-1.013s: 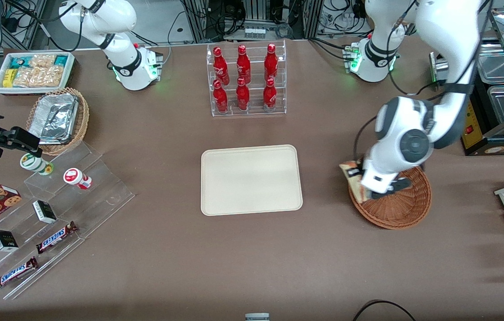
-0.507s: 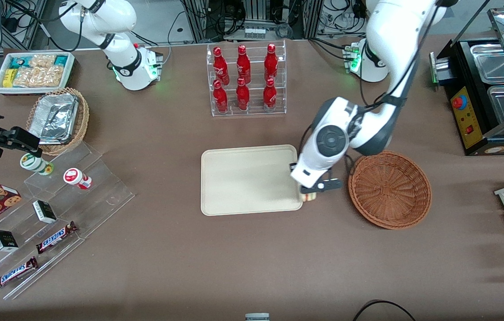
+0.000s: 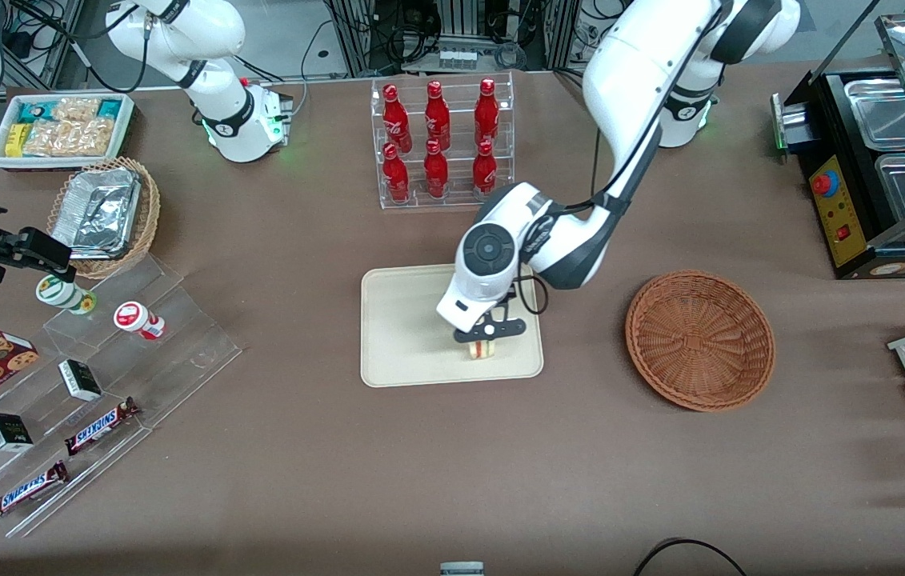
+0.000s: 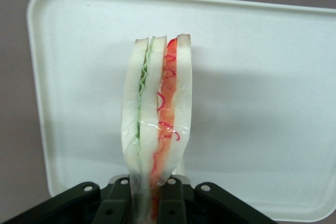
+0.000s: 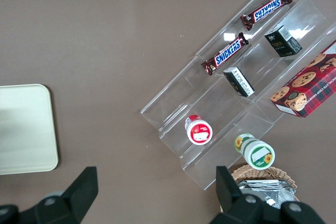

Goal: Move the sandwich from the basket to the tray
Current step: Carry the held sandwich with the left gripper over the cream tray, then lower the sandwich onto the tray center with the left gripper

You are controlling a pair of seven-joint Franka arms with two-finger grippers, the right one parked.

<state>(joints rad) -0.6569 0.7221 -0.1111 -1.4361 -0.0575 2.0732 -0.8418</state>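
Pincer pinches the sandwich by one end, held above the tray, toward the edge nearer the camera. Basket well apart. Likely light and soft; layers look prone to squashing, so a gentle grip across the bread faces.

Brown surface carries the tray, the basket and a bottle rack. The gripper hangs over the tray. Clear stepped shelves stand toward the parked arm's end.

I see even overhead light; soft arm shadow on tray; gripper over tray, near-edge blurred.
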